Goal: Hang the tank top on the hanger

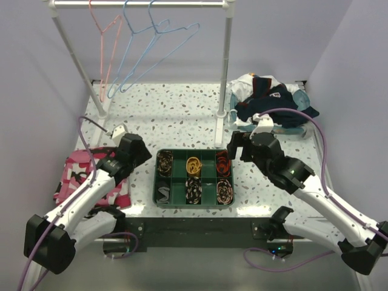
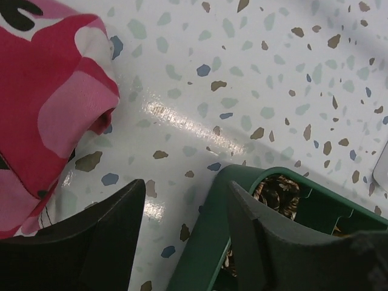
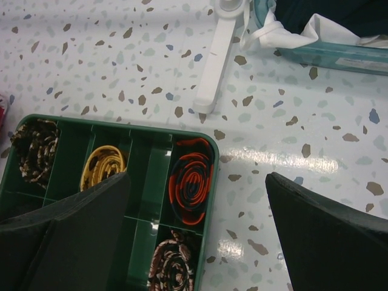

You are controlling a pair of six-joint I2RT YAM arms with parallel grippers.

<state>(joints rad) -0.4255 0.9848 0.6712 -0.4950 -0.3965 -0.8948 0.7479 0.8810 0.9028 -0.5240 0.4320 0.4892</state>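
Observation:
The navy tank top [image 1: 276, 104] lies crumpled in a pile with white garments at the back right; a dark edge of that pile [image 3: 327, 9] shows in the right wrist view. Two light blue wire hangers [image 1: 160, 59] hang on the rail at the back left, beside a pink one [image 1: 102, 45]. My left gripper [image 1: 138, 149] [image 2: 187, 185] hovers open over the table, by the green tray's left corner, nothing between its fingers. Open wide and holding nothing, my right gripper [image 1: 237, 145] [image 3: 199, 177] hangs over the tray's right edge, well short of the pile.
A green compartment tray [image 1: 195, 152] [image 2: 209, 236] [image 3: 209, 182] with rolled ties sits front centre. A pink camouflage cloth [image 1: 79, 176] [image 2: 48, 91] lies at the front left. The white rack post [image 1: 225, 73] and its foot [image 3: 212, 66] stand between the tray and the teal bin [image 3: 339, 56].

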